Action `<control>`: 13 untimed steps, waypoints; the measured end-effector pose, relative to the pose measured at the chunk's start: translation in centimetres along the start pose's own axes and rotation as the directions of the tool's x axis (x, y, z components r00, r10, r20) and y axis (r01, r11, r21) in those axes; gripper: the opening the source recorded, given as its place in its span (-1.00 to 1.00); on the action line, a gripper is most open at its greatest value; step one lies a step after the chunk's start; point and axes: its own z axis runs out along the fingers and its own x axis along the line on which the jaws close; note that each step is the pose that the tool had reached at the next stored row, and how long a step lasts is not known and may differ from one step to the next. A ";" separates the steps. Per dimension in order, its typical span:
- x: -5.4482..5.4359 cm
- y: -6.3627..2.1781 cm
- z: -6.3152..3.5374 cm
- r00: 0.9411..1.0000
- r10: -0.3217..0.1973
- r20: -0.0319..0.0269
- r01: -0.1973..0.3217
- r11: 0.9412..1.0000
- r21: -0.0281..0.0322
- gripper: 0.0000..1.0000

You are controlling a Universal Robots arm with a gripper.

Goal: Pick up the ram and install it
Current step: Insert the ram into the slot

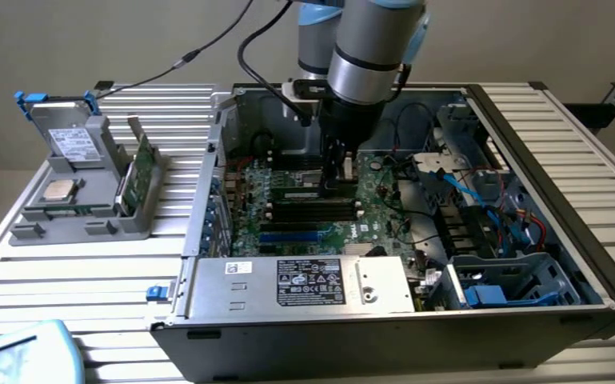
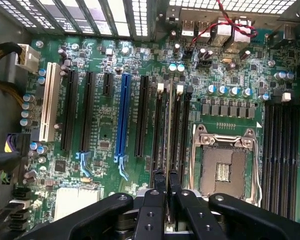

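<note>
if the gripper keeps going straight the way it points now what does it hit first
Probably the black memory slots beside the empty CPU socket: the gripper, fingers shut on the ram, points down at the motherboard there. Which slot is hard to tell.

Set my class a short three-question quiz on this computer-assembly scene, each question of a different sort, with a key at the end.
1. True or false: the CPU socket on the motherboard is empty.
2. What is the tool shut on? A. the ram B. a hard drive C. a blue cable
3. Fill the gap: the silver CPU chip lies in the grey holder, at the exterior view's ____ of the computer case.
Key: 1 true; 2 A; 3 left.
</note>
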 end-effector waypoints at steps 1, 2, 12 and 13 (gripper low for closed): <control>0.0 -0.03 0.19 1.000 0.002 0.000 -0.002 1.000 0.000 -0.73; 0.0 -0.05 0.34 1.000 0.004 0.001 -0.004 1.000 0.000 -0.73; 0.0 -0.26 0.59 1.000 0.004 0.001 -0.004 1.000 0.000 -0.73; 0.0 -0.28 0.66 1.000 0.004 0.001 -0.004 1.000 0.000 -0.73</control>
